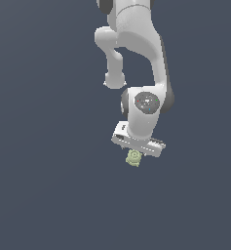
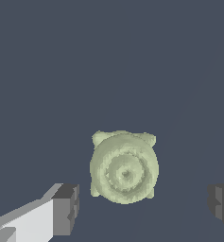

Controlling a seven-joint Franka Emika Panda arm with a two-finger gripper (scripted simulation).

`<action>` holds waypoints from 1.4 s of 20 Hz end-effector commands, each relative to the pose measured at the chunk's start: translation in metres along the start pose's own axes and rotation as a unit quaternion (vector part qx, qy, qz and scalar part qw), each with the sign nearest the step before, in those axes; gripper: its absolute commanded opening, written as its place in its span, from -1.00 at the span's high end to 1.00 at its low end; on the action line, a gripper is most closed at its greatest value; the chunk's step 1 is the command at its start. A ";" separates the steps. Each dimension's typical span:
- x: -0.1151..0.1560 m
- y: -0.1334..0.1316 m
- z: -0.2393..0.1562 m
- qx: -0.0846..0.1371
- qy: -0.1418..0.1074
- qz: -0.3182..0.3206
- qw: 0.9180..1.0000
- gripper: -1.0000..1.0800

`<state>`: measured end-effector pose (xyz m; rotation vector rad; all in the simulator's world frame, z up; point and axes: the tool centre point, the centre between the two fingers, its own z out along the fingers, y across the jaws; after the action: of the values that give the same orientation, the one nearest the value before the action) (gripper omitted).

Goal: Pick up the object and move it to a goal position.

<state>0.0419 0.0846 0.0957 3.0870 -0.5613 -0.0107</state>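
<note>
The object (image 1: 133,157) is a tiny pale yellow-green lumpy item with a round ring mark on top, lying on the dark grey floor just under the white arm's hand. In the wrist view the object (image 2: 124,168) lies between the two dark fingertips, nearer one of them, and touches neither. My gripper (image 2: 144,205) is open, with a fingertip (image 2: 66,208) on one side and the other at the picture's edge. In the exterior view the gripper (image 1: 136,155) hangs right over the object and its fingers are hidden behind the hand.
The flat dark grey floor (image 1: 48,195) fills both views. No other object and no goal mark shows.
</note>
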 end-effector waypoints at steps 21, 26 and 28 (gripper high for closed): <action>0.001 -0.007 0.053 0.003 0.003 0.018 1.000 -0.92; 0.002 -0.008 0.055 0.003 0.003 0.018 1.000 1.00; 0.002 -0.008 0.055 0.003 0.003 0.018 1.000 1.00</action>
<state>0.0461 0.0915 0.0408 3.0805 -0.6160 -0.0006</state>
